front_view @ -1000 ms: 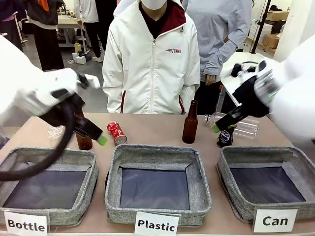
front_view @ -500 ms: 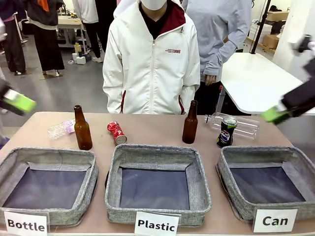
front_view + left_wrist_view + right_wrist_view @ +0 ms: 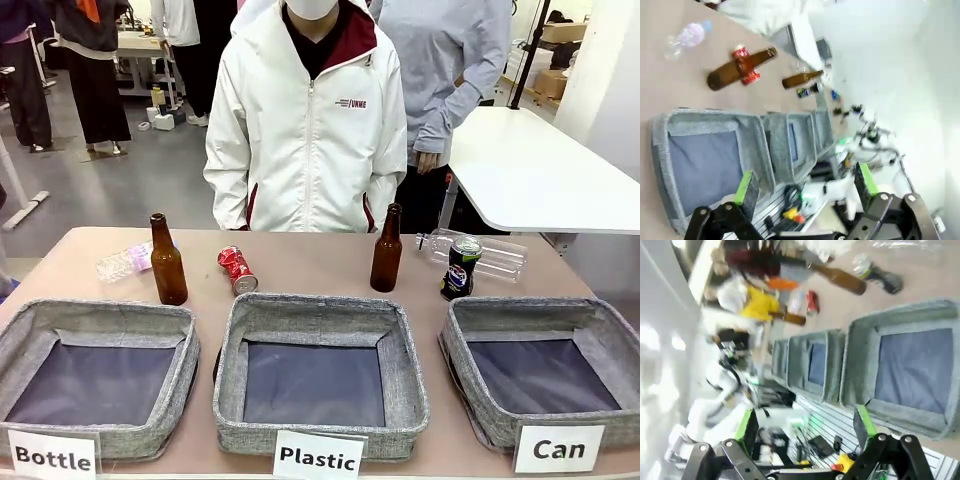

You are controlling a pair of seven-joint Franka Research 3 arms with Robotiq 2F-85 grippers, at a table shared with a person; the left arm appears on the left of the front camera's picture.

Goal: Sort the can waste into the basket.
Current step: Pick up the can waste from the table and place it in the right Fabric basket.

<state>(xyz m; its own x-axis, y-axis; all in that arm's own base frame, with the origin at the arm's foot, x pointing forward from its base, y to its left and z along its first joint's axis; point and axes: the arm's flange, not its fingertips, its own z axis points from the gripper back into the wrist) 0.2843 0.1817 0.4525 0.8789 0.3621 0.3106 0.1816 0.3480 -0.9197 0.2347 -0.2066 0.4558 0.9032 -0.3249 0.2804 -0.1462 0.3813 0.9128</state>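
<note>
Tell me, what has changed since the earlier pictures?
Both arms drew back from over the table, out to the sides; the left gripper and right gripper are open and empty. Nothing was taken. The red can, blue can, brown bottles and Can basket stayed in place.

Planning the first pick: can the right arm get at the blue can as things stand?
Probably yes. The right claw is open and empty, and the blue can stands upright with its near side free; a clear bottle lies close behind.

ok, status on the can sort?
Left gripper, right gripper open, empty. Red can, blue can on table; Can basket empty. One brown bottle stands between the cans.
</note>
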